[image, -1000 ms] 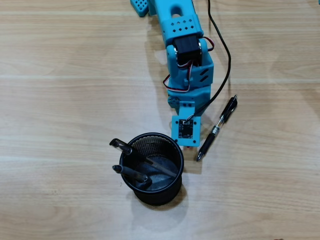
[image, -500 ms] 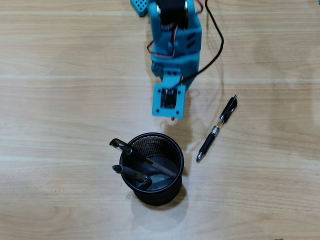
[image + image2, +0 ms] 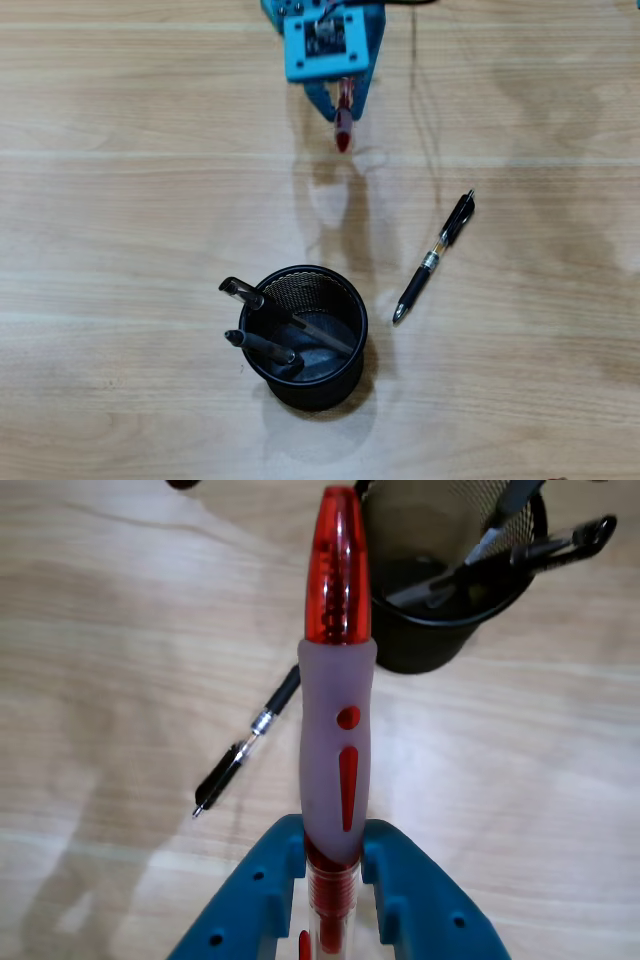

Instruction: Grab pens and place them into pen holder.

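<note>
Careful: your blue hand (image 3: pixel 335 865) grips translucent red pen (image 3: pixel 336 680) around middle, far from black mesh cup (image 3: pixel 345 370); long overhang could snag rim.

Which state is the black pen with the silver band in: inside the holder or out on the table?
Out. The black pen lies flat on the table, right of the pen holder in the overhead view, not touching it.

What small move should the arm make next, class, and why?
Probably swing toward the cup. The gripper is shut on the red pen, held above the table far from the cup; in the overhead view the pen sits near the top edge. The black pen can wait.
</note>
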Tool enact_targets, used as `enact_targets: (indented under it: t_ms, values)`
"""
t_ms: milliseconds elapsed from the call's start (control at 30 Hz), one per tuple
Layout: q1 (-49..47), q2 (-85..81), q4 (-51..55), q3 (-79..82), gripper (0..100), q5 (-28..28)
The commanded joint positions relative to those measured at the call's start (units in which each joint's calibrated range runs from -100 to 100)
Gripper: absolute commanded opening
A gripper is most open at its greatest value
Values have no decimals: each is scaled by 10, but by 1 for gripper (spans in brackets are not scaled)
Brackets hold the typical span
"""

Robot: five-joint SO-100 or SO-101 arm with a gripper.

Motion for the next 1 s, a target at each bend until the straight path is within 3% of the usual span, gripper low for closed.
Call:
enact_targets:
  t_ms: [0, 133, 267, 533, 767, 833, 967]
  values:
    - [15, -67, -13, -22, 2, 12]
    - [25, -99, -45, -21, 2, 32]
    - [32, -116, -170, 26, 2, 56]
    - [28, -140, -567, 276, 2, 68]
    - [32, -110, -979, 479, 2, 66]
    - [35, -86, -1033, 488, 2, 65]
    - [35, -19, -1040, 437, 2, 65]
